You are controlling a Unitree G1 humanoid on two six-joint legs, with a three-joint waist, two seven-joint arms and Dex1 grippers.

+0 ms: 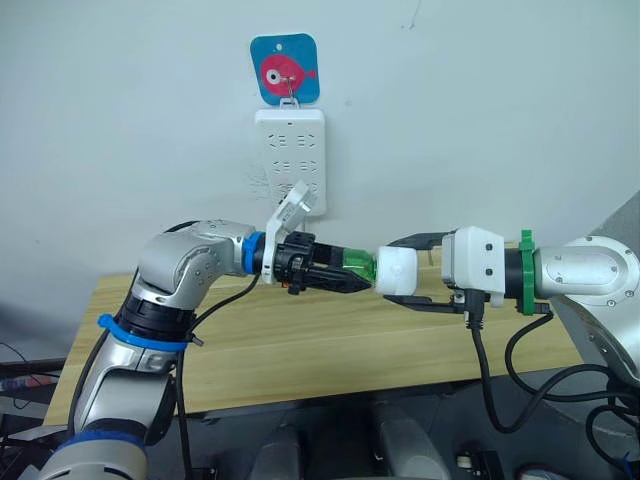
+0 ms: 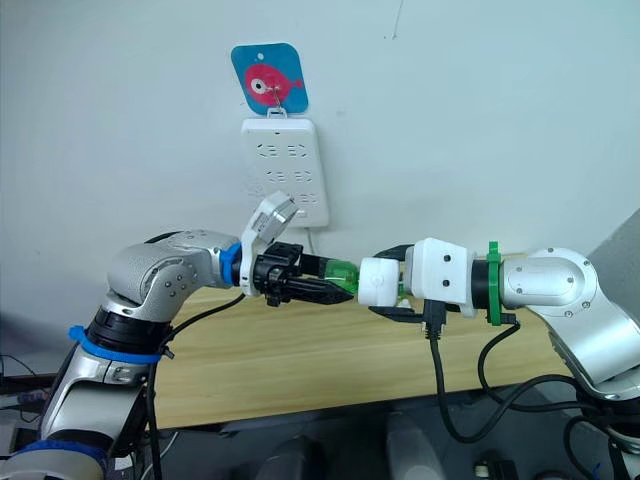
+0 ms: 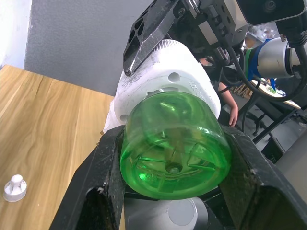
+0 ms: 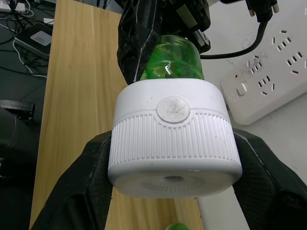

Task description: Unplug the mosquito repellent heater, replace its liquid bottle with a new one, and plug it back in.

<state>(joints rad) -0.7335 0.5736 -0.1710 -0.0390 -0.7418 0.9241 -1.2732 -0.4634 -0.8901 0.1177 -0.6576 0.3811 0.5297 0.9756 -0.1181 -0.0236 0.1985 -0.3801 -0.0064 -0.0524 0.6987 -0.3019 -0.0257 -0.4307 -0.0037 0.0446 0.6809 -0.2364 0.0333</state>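
The left gripper clamps the green bottle; the right gripper grips the white heater. Bottle and heater meet end to end in mid-air above the wooden table, below the wall power strip. A small white cap lies on the table.

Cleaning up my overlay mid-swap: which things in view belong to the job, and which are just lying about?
In the job:
- mosquito repellent heater, in right gripper
- green liquid bottle, in left gripper
- power strip on the wall

Lying about:
- fish hook plate
- small white cap on the table
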